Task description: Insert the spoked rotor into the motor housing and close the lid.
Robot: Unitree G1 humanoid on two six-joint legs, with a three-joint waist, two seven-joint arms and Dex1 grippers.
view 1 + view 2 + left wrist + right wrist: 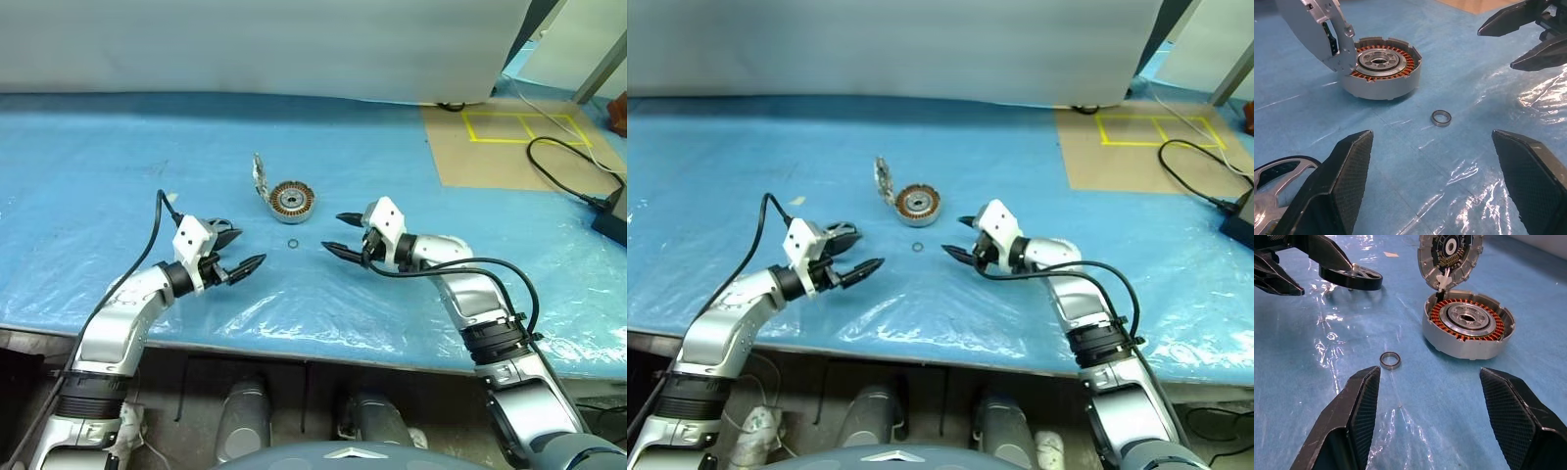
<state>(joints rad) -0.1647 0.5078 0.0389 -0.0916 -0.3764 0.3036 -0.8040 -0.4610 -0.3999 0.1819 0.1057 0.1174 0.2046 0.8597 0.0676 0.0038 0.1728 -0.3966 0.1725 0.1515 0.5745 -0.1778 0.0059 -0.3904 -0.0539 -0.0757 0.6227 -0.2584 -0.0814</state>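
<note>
The motor housing (292, 201) lies on the blue sheet, its copper windings showing around a silvery centre. The lid (260, 181) stands up on edge against the housing's far-left rim, inner face toward it (1449, 254). The spoked rotor (1352, 277), black-rimmed, lies flat on the sheet just beside my left gripper (245, 248); part of its rim also shows in the left wrist view (1278, 171). The left gripper is open and empty, pointing toward the housing. My right gripper (334, 232) is open and empty too, facing the left one, with the housing beyond the gap between them.
A small metal ring (293, 243) lies loose on the sheet between the two grippers, in front of the housing. A brown board (509, 147) with yellow tape and a black cable (568, 176) sit at the back right. The table's front edge runs just below my arms.
</note>
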